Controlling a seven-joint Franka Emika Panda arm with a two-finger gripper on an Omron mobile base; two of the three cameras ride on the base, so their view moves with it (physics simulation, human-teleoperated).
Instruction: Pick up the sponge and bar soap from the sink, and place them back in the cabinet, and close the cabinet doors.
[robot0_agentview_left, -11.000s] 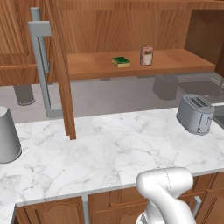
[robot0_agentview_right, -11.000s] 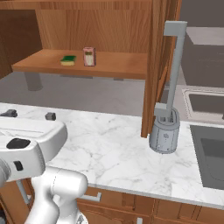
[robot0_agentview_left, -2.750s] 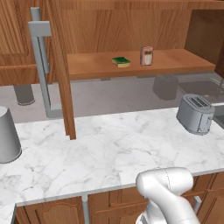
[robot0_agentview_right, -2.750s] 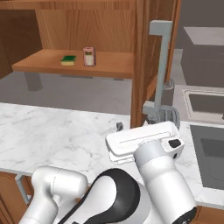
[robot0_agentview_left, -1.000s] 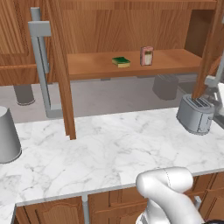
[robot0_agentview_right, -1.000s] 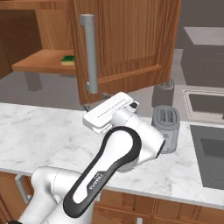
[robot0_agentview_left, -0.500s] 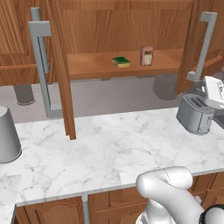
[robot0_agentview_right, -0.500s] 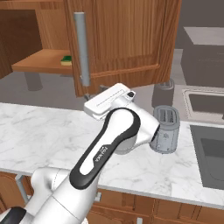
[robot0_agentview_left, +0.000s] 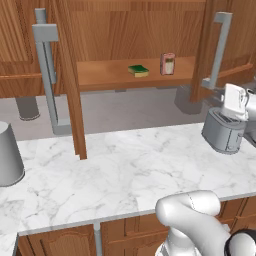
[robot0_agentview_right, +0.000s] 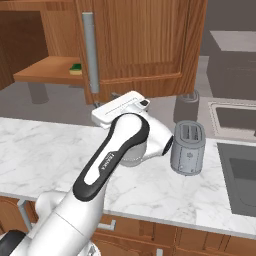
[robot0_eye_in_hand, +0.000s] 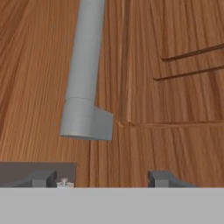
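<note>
The sponge (robot0_agentview_left: 138, 70) and the bar soap (robot0_agentview_left: 167, 64) rest on the shelf of the cabinet (robot0_agentview_left: 100, 79). The left cabinet door (robot0_agentview_left: 69, 85) stands wide open. The right cabinet door (robot0_agentview_left: 207, 45) is swung partway across the opening, its grey bar handle (robot0_eye_in_hand: 85, 74) right ahead of my gripper (robot0_eye_in_hand: 101, 179). The fingers stand apart against the door's wood face below the handle's foot, with nothing between them. In the right base view the gripper (robot0_agentview_right: 111, 96) is at the door's lower edge, and the sponge (robot0_agentview_right: 75, 68) peeks out left of the handle (robot0_agentview_right: 90, 52). The sink (robot0_agentview_right: 242, 172) lies at the far right.
A grey toaster (robot0_agentview_right: 188, 147) stands on the marble counter (robot0_agentview_left: 125, 175) just right of my arm. A grey canister (robot0_agentview_left: 9, 156) sits at the counter's left end. A dark reflection shows behind the toaster.
The right cabinet door has swung leftward across the shelf with my hand in front of it, hiding the bar soap in the right base view. My fingers are still wide apart.
</note>
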